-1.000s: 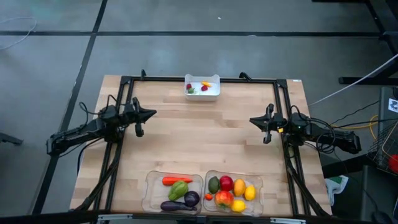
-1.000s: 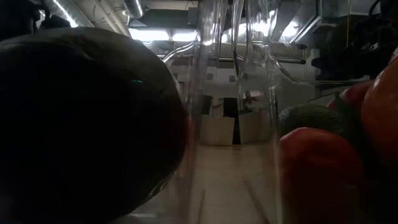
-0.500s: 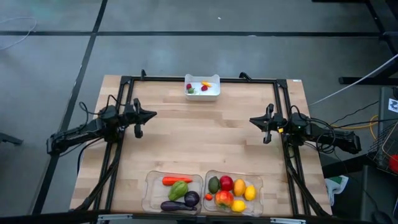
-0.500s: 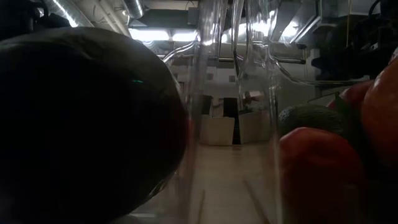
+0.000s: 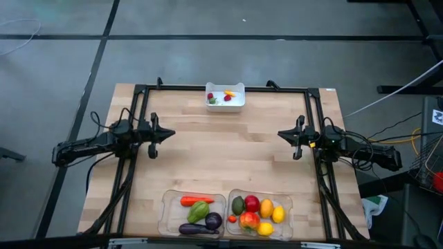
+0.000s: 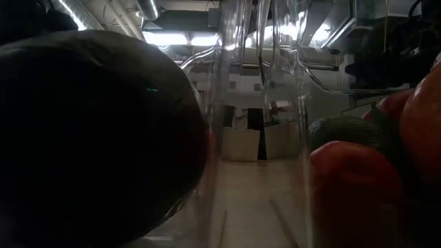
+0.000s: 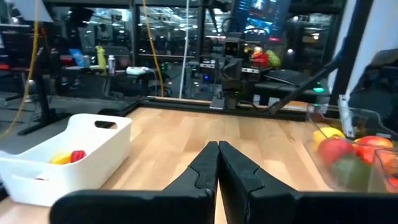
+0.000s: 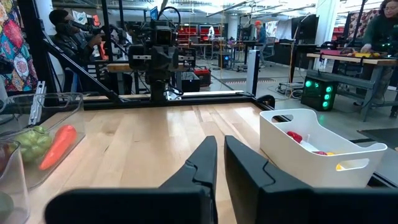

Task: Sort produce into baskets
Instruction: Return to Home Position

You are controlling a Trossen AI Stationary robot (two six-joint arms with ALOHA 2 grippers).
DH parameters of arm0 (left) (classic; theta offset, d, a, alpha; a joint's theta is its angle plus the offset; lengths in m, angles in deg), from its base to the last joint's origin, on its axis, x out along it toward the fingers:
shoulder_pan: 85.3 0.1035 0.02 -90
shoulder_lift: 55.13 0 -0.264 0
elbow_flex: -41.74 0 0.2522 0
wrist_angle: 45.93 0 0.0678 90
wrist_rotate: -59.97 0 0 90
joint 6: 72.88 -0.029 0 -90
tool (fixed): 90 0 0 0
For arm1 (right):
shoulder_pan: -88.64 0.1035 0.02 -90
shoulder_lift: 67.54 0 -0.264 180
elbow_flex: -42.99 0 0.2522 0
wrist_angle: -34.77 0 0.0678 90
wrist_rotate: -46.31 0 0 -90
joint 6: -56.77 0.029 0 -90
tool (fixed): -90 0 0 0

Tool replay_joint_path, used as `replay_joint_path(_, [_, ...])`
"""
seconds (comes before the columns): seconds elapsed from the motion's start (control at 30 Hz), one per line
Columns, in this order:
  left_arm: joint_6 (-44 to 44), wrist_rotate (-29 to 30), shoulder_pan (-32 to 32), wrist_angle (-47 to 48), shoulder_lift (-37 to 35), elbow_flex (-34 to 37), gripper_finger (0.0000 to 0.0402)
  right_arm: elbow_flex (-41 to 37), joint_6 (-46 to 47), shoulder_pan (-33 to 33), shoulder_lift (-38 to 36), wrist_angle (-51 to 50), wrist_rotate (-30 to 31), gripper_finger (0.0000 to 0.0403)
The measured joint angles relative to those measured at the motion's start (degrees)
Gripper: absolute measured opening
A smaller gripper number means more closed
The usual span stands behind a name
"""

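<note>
The left gripper point(image 5: 168, 132) has its two fingers pressed flat together, and it holds nothing. It hangs over the bare wood of the table point(image 5: 228, 162), off to the left of the white bin point(image 5: 225, 97) and nearer the front. The right gripper point(image 5: 282, 135) has its fingers almost together, with just a thin slit between them. It holds nothing too. It hangs off to the right of the white bin, about as far from it as the left one is. The two grippers point at each other, well apart.

The white bin sits at the middle of the table's far edge. In it lie tiny red pieces point(image 5: 210, 96), a small yellow-orange piece point(image 5: 231, 93) and a bit of green point(image 5: 214, 102).

Two clear trays sit side by side at the edge across from the white bin, well apart from it. The left clear tray point(image 5: 166, 211) holds the orange carrot point(image 5: 196, 200), a green pepper point(image 5: 199, 211), the purple eggplant point(image 5: 194, 229) and a round dark purple piece point(image 5: 213, 220). The right clear tray point(image 5: 288, 207) holds a dark green fruit point(image 5: 238, 205), the red apple point(image 5: 252, 203), an orange fruit point(image 5: 266, 207), two yellow lemons point(image 5: 278, 214) and a red-and-orange piece point(image 5: 249, 220). A tiny orange piece point(image 5: 232, 218) lies right where the two trays meet. It is in the right tray.
</note>
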Motion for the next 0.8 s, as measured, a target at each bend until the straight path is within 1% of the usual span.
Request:
replay_joint_path(0.2, [-0.88, 4.04, 0.0, 0.72, 0.0, -0.04, 0.0007, 0.0, 0.0, 0.02, -0.01, 0.0, -0.01, 0.0033])
replay_joint_path(0.37, [1.27, 4.04, 0.0, 0.72, 0.0, -0.04, 0.0007, 0.0, 0.0, 0.02, 0.01, 0.01, -0.01, 0.0033])
replay_joint_path(0.8, [1.5, 4.04, 0.0, 0.69, 0.0, -0.04, 0.0008, 0.01, 0.0, 0.02, 0.0, 0.01, -0.01, 0.0033])
